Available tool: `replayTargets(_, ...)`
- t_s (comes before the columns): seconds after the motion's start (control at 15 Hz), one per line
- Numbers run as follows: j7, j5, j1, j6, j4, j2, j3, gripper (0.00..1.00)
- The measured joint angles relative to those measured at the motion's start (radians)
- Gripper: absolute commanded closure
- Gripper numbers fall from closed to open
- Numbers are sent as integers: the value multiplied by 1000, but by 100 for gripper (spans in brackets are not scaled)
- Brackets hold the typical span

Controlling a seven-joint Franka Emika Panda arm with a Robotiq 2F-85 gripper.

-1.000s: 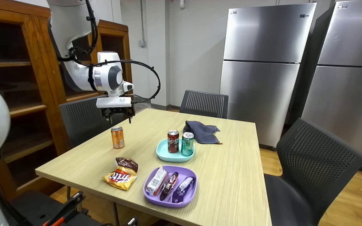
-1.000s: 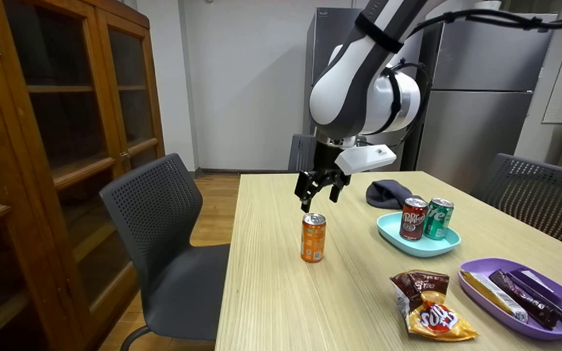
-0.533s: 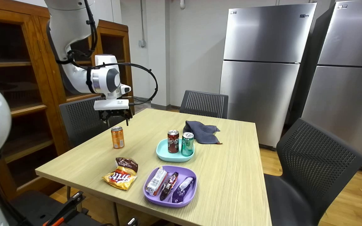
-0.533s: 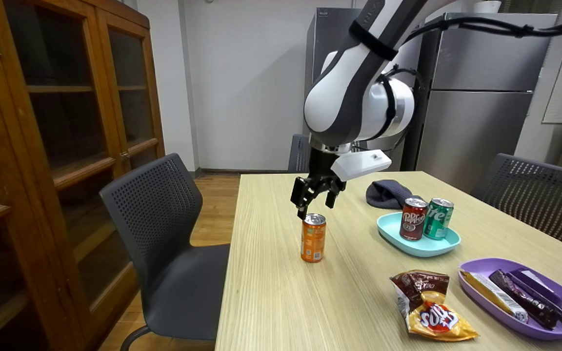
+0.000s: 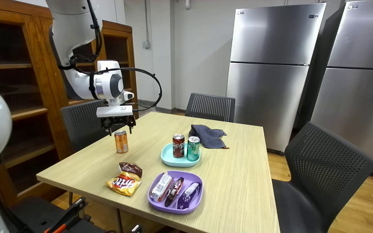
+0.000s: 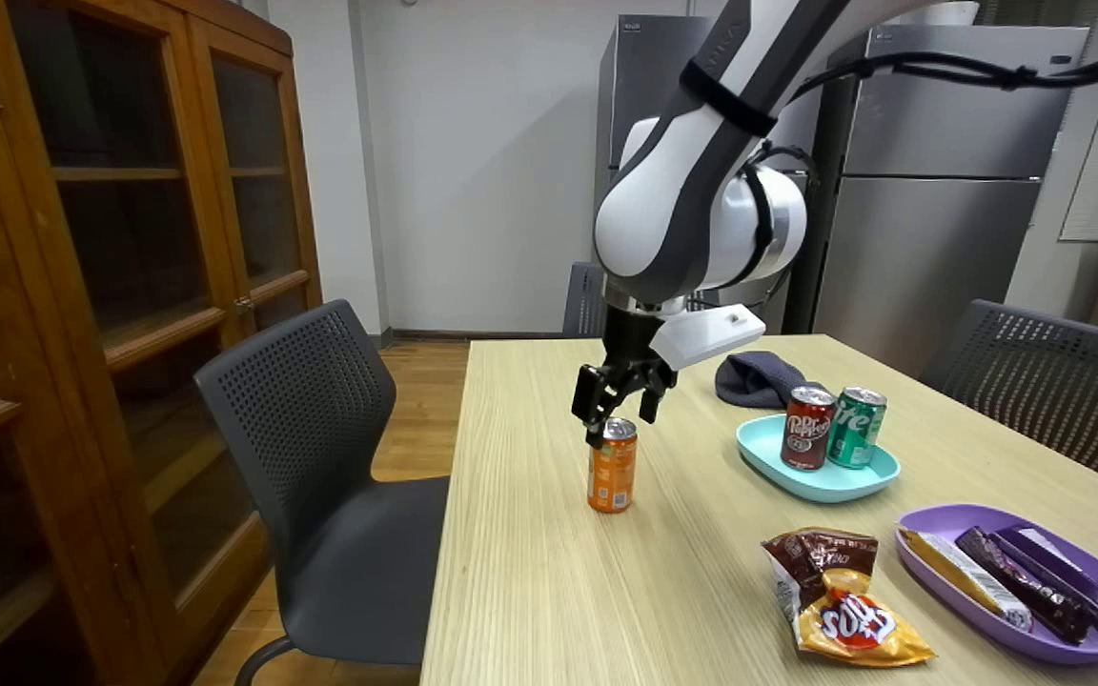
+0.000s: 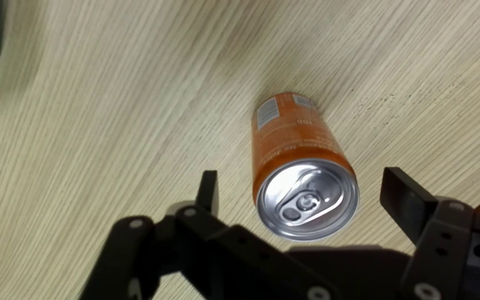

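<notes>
An orange can (image 5: 121, 143) stands upright on the wooden table, seen also in an exterior view as the orange can (image 6: 611, 479). My gripper (image 7: 301, 177) is open just above it. In the wrist view the silver lid of the can (image 7: 306, 202) lies between the two spread fingers, with table showing on both sides. In an exterior view one fingertip of the gripper (image 6: 621, 429) overlaps the upper edge of the can; whether they touch I cannot tell. Nothing is held.
A teal plate (image 6: 759, 457) bears a Dr Pepper can (image 5: 178, 145) and a green can (image 5: 193, 149). Nearby lie a snack bag (image 5: 125, 184), a purple tray (image 5: 197, 181) with wrapped bars, and a dark cloth (image 5: 207, 136). Chairs (image 6: 320, 429) surround the table.
The gripper has come down towards the orange can, shifting slightly left in both exterior views. Its fingers stay apart throughout. Can, plate, tray and bag have not moved.
</notes>
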Motion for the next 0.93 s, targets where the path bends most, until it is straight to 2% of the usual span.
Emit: replayTargets(0.93, 0, -2, 1, -4, 22, 43, -1, 0)
